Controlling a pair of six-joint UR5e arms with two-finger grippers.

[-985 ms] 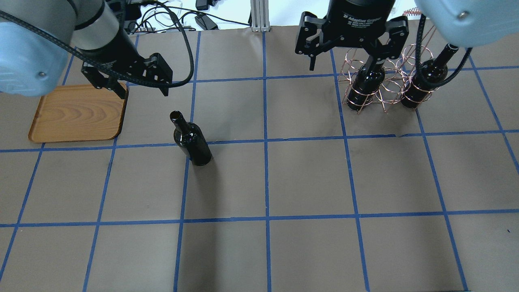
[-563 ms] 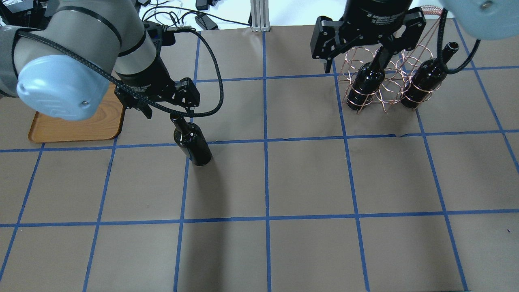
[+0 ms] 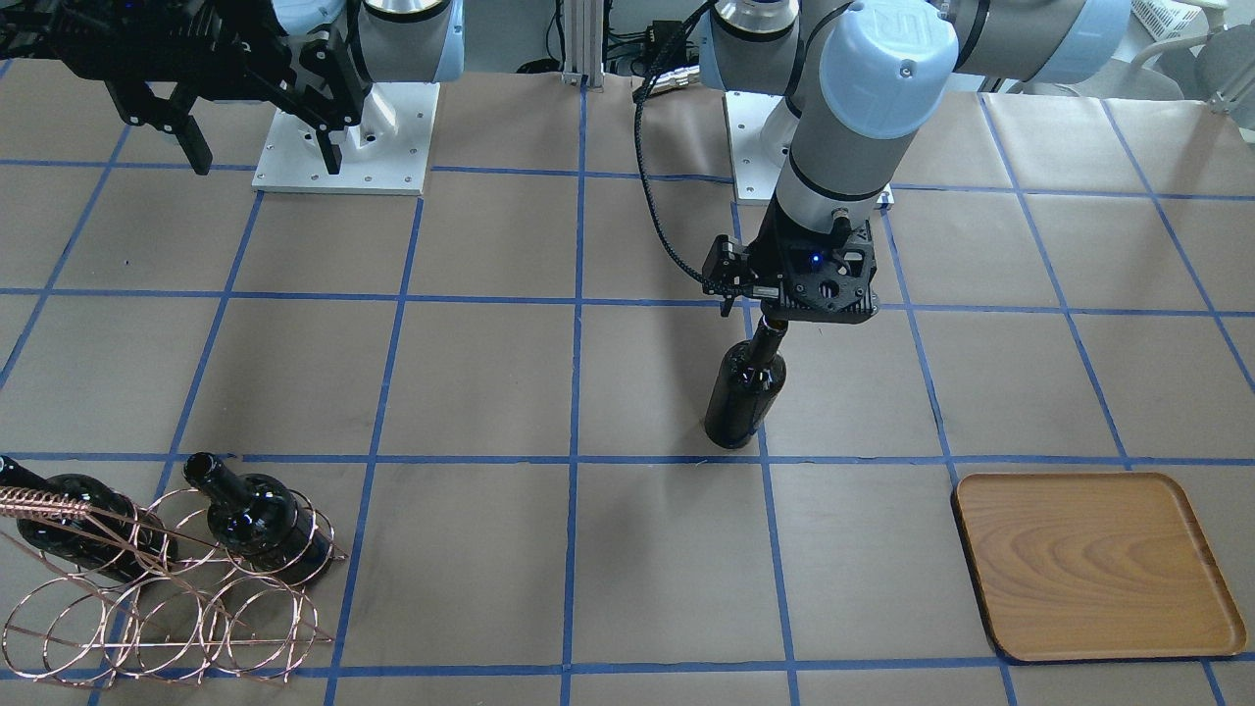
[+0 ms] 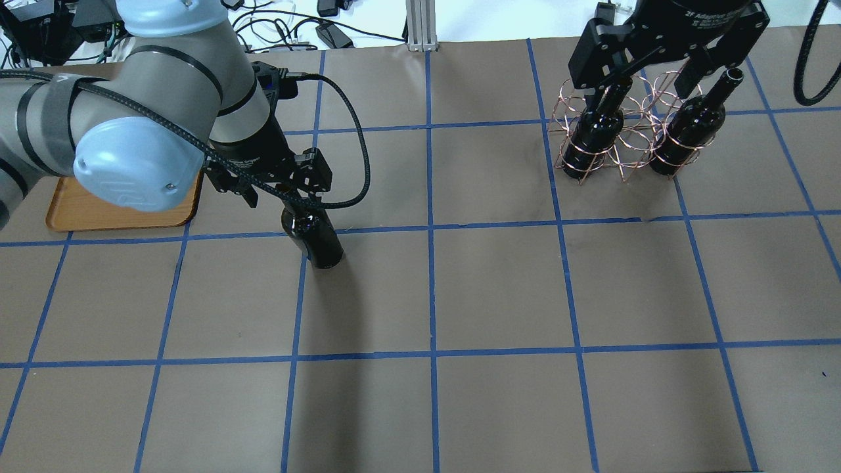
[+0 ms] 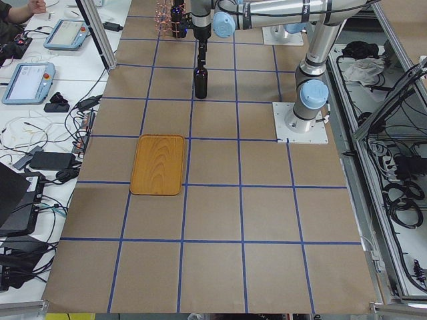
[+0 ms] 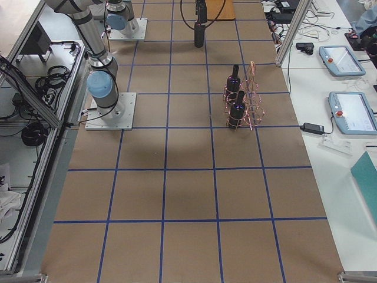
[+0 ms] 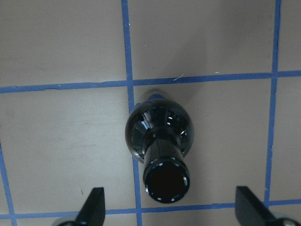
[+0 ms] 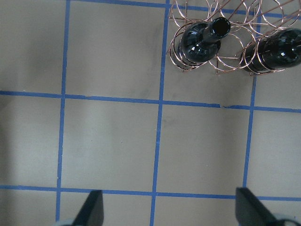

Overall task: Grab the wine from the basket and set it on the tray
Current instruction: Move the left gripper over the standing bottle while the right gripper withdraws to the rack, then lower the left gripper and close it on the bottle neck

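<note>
On matte paper [image 4: 499, 289], glossy wine [image 4: 315, 240].

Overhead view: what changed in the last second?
The left arm's tool swung from the wooden tray's corner to the standing glossy black wine bottle, now open around its neck, not gripping. The right arm's tool, open, drifted to the robot's right above the copper wire basket. The two bottles in it, the standing one and the tray stayed put.

The table [image 4: 499, 295] is viewed steeply from one long side, from the opposite side and from both ends. The standing bottle [image 7: 160, 127] is shared by these views and the close, downward left wrist view.
</note>
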